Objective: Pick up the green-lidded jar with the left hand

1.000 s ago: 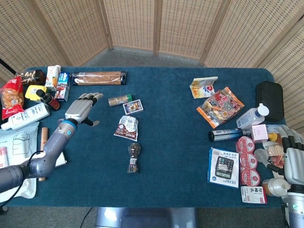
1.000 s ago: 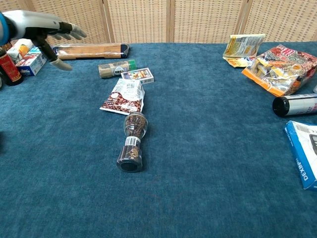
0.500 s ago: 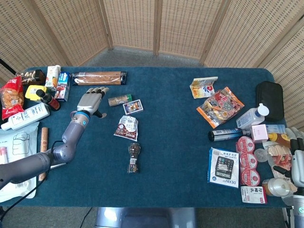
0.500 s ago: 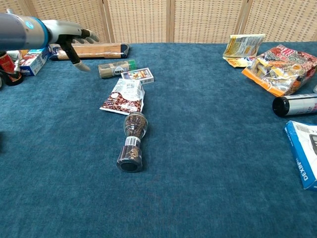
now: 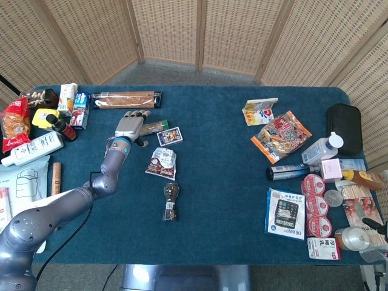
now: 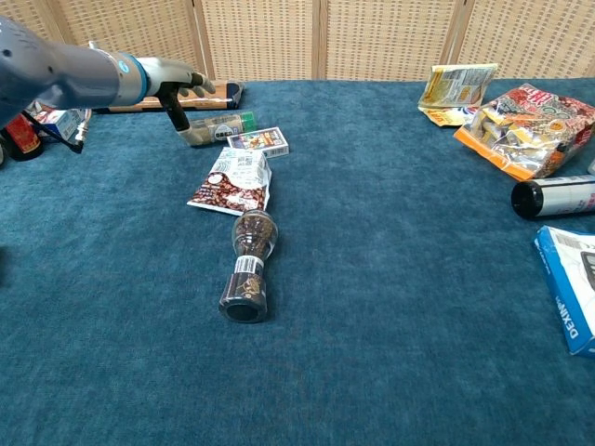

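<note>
The green-lidded jar (image 5: pixel 156 127) lies on its side on the blue table, its lid pointing right. In the chest view the jar (image 6: pixel 223 127) shows a tan body and a green end. My left hand (image 5: pixel 130 126) hovers over the jar's left end with its fingers spread and nothing in them. From the chest, the left hand (image 6: pixel 178 85) sits just above and left of the jar, thumb pointing down beside it. I cannot tell whether it touches the jar. My right hand is out of the chest view and only just shows at the right edge of the head view.
A card box (image 5: pixel 170 136) lies just right of the jar, a bean packet (image 5: pixel 162 162) and a dark grinder (image 5: pixel 170 202) nearer me. A long brown box (image 5: pixel 126 99) lies behind the hand. Bottles and snacks crowd the left edge (image 5: pixel 36 130); packets and boxes fill the right side (image 5: pixel 303 182).
My left hand has swept right and away from me, from open table left of the jar to over its left end. My right hand has moved mostly out of the head view.
</note>
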